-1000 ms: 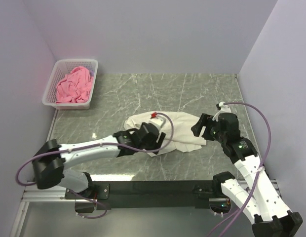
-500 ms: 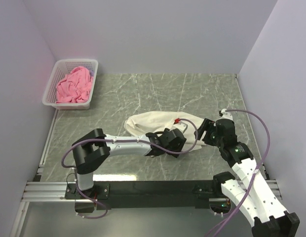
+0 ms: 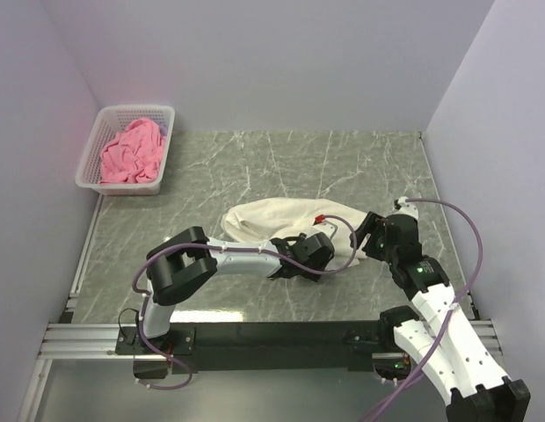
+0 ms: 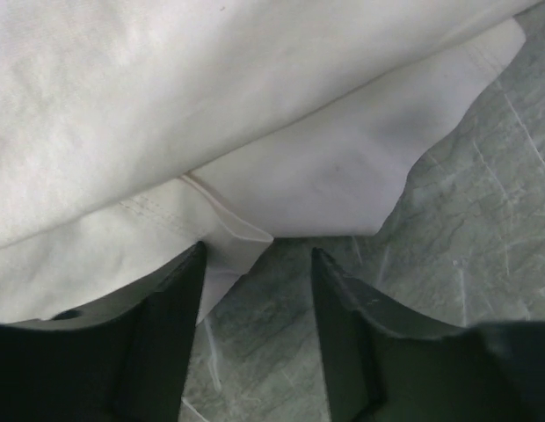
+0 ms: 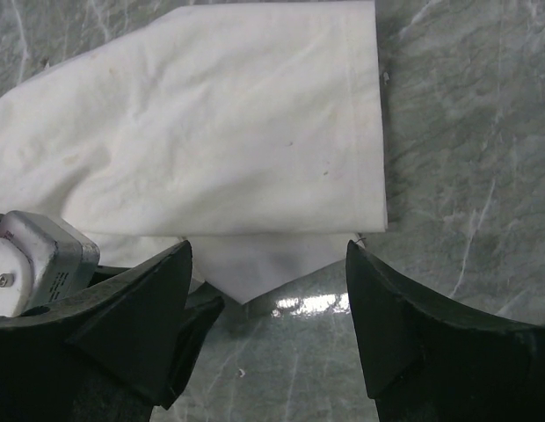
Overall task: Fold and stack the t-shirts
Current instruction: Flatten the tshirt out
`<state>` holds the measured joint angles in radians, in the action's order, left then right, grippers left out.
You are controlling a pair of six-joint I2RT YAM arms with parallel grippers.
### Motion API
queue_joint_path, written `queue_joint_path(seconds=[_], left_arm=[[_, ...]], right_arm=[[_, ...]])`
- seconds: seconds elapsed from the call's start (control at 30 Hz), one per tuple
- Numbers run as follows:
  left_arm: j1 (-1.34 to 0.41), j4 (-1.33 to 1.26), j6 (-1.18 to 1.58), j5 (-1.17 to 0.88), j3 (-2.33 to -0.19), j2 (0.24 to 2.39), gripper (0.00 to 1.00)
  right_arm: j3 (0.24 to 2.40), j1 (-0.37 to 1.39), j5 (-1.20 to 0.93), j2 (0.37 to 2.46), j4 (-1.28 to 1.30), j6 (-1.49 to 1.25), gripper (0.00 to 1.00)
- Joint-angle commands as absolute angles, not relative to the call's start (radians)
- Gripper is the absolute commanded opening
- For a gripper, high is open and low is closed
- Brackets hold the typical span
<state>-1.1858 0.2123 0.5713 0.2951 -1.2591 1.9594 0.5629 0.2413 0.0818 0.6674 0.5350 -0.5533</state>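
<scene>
Nearest the arms' bases, the left gripper (image 4: 257,253) was held low over the grey marbled table (image 3: 360,158), at the near edge of the cream-white t-shirt (image 3: 272,217). Its jaws were spread, with bare table visible in the gap between them. A folded corner of the shirt's hem lay at the mouth of that gap, just against the tip of one of the black fingers (image 4: 163,334), but nothing was pinched. Just to the right, the right gripper (image 5: 268,251) was placed at the shirt's right end. Its jaws were spread wide and nothing was held between them. In the right wrist view a straight stitched hem was seen running along the cloth's right side, and a lower layer of fabric poked out in a point just beyond the fingertips. The cream-white t-shirt itself lay bunched and partly folded over in the middle of the table, stretched from left to right, with several layers overlapping along its near edge. Farthest off, at the far left corner against the wall, a white lattice basket (image 3: 90,172) was set, and the pink t-shirt (image 3: 132,151) lay crumpled inside it.
</scene>
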Motion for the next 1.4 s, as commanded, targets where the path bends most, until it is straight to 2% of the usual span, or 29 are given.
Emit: queue_joint_path(seconds=[0.0, 0.07, 0.17, 0.2, 0.27, 0.3, 0.37, 0.4, 0.63, 0.8, 1.07, 1.2, 1.37], left_arm=[[-1.189, 0.193, 0.597, 0.299, -1.279, 1.976, 0.55], [-1.189, 0.196, 0.597, 0.296, -1.278, 1.982, 0.51], [-1.190, 0.193, 0.604, 0.291, -1.259, 1.977, 0.41], [-1.189, 0.189, 0.607, 0.293, -1.247, 1.973, 0.33], [-1.189, 0.186, 0.611, 0.298, -1.235, 1.959, 0.26], [-1.189, 0.186, 0.611, 0.299, -1.226, 1.954, 0.18], [-1.189, 0.193, 0.611, 0.310, -1.223, 1.941, 0.10], [-1.189, 0.202, 0.609, 0.314, -1.223, 1.933, 0.01], [-1.189, 0.304, 0.606, 0.414, -1.190, 1.772, 0.01], [-1.174, 0.426, 0.615, 0.503, -1.131, 1.617, 0.01], [-1.059, 0.558, 0.598, 0.557, -1.052, 1.315, 0.01], [-0.999, 0.566, 0.568, 0.540, -1.017, 1.201, 0.01], [-0.910, 0.558, 0.531, 0.517, -0.982, 1.082, 0.01]], right_arm=[[0.551, 0.233, 0.086, 0.673, 0.477, -0.555, 0.77], [0.549, 0.233, 0.075, 0.676, 0.469, -0.554, 0.77], [0.545, 0.233, 0.071, 0.681, 0.463, -0.551, 0.76], [0.542, 0.232, 0.071, 0.681, 0.460, -0.549, 0.76], [0.538, 0.232, 0.068, 0.683, 0.454, -0.549, 0.76], [0.535, 0.232, 0.060, 0.684, 0.451, -0.548, 0.76], [0.532, 0.232, 0.048, 0.689, 0.445, -0.548, 0.76], [0.529, 0.233, 0.041, 0.698, 0.442, -0.545, 0.76], [0.517, 0.233, 0.003, 0.791, 0.416, -0.537, 0.75], [0.506, 0.219, 0.060, 0.851, 0.374, -0.560, 0.76], [0.471, 0.118, -0.026, 1.021, 0.278, -0.571, 0.79], [0.469, 0.101, -0.060, 1.083, 0.244, -0.572, 0.86], [0.466, 0.081, -0.087, 1.158, 0.193, -0.580, 0.84]])
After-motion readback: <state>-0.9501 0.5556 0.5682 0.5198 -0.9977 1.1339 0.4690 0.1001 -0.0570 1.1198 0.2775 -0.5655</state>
